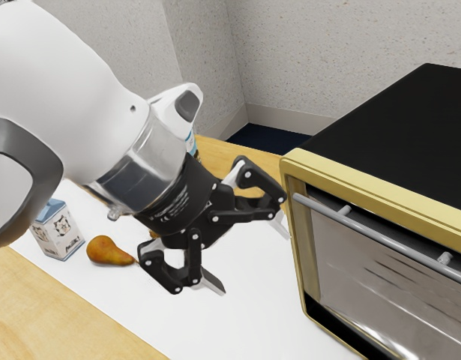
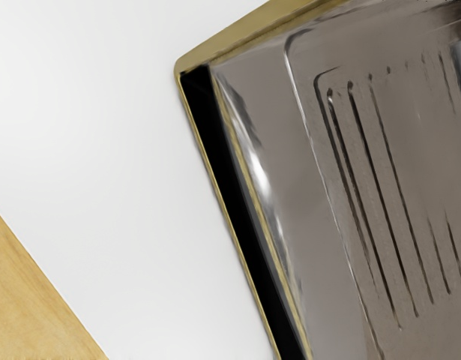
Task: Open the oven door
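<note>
My gripper [image 1: 249,259] stands open in the exterior view, its two fingers wide apart with nothing between them. It is tilted down toward the oven [image 1: 312,169], beside the oven's near-left front edge. The oven door [image 1: 365,289] has a glossy grey panel and looks closed. A grey bar handle [image 1: 387,238] runs along the door's top, to the exterior view's right of the fingers, apart from them as far as I can tell. In the wrist view the door [image 2: 320,187] lies at a slant, with a black gap beside the gold frame [image 2: 215,176].
A milk carton [image 1: 58,232] and a brown pear [image 1: 110,251] sit on the white tabletop mat [image 1: 267,315] behind the hand, toward the exterior view's left. A blue and white item [image 1: 191,142] is partly hidden behind the arm. Wooden table [image 1: 58,315] borders the mat.
</note>
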You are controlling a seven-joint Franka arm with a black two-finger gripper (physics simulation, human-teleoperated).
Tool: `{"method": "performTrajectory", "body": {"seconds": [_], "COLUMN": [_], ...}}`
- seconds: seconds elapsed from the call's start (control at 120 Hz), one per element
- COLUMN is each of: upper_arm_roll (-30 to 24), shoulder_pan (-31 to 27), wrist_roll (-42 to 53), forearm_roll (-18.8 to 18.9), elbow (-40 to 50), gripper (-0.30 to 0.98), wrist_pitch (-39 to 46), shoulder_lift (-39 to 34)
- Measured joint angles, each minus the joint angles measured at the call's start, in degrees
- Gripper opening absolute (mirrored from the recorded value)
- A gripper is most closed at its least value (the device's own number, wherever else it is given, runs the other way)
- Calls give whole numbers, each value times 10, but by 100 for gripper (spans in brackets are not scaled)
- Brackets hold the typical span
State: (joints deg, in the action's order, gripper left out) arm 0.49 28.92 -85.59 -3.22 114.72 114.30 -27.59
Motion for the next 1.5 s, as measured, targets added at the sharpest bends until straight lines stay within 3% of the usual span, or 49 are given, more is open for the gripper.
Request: {"method": "performTrajectory", "body": {"seconds": [0.517,1.142,1.408,1.5], "upper_arm_roll": [1,0,-64,-128], "shoulder_pan": [-14,-36,-126,-185], "wrist_roll": [-118,-171,-165,-161], "forearm_roll": [1,-14,-51,-96], "elbow": [-46,-10,138,196], "gripper": [69,68,68,68], "wrist_pitch": [83,128,171,188], "shoulder_lift": [78,102,1,-57]}}
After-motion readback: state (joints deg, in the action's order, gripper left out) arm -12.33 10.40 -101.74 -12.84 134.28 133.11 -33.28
